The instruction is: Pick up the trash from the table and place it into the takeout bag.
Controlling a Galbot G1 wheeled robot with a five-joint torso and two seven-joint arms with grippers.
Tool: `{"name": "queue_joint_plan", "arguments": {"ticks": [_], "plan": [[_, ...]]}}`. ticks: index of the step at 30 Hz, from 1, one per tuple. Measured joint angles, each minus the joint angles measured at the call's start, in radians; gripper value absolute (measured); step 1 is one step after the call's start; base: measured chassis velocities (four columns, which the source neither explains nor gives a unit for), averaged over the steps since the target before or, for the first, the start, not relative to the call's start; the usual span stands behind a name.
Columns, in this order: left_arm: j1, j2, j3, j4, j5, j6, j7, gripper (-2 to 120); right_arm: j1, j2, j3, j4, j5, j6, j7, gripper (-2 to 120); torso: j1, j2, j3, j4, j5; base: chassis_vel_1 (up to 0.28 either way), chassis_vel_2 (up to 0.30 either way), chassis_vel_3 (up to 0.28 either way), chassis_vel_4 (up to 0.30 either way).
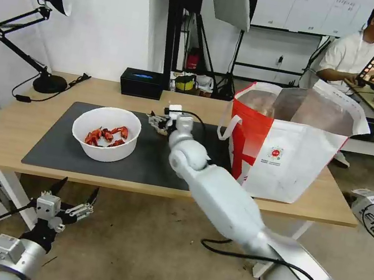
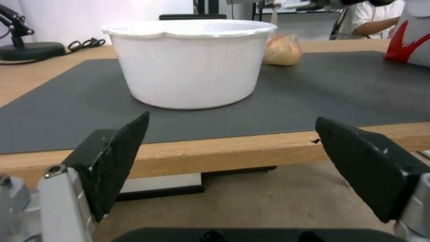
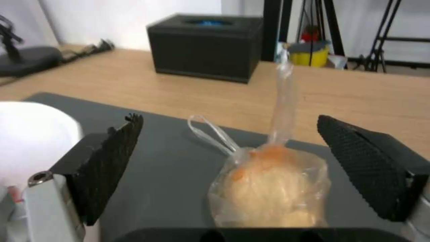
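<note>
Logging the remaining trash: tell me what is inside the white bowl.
In the head view the white bowl holds red crayfish shells on its floor. The left wrist view meets only its outer wall, so anything beneath the shells stays hidden.

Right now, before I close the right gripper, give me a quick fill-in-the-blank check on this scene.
1. The right gripper is open around the small clear ____.
2. The white bowl holds red crayfish ____.
3. The left gripper hangs open below the ____ edge.
4. The takeout bag stands on the robot's ____ side of the bowl.

Missing words: bag; shells; table; right

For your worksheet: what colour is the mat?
Dark grey mat; the head view shows it best.
</note>
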Motion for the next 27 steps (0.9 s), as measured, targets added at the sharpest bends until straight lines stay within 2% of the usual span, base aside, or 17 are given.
{"name": "queue_joint_plan", "arguments": {"ticks": [9,15,19,27], "plan": [[-0.011,0.018,-0.001,0.007,-0.013,-0.004,0.002,100,0.027,0.025,0.024,-0.114,-0.043,0.000,-0.047,100,0.000,0.000,0.000,-0.0002,0.0002,0.000,0.000,0.000,0.000],[-0.016,0.020,0.001,0.010,-0.016,-0.005,0.003,100,0.041,0.021,0.051,-0.189,-0.047,0.004,-0.144,100,0.000,0.000,0.000,-0.0002,0.0003,0.000,0.000,0.000,0.000],[-0.018,0.015,0.007,0.012,-0.016,-0.007,0.003,100,0.046,0.020,0.052,-0.218,-0.052,0.006,-0.201,100,0.000,0.000,0.000,-0.0003,0.0003,0.000,0.000,0.000,0.000],[-0.018,0.013,0.007,0.014,-0.014,-0.011,0.004,100,0.056,0.020,0.052,-0.257,-0.064,0.006,-0.246,100,0.000,0.000,0.000,-0.0001,0.0003,0.000,0.000,0.000,0.000]]}}
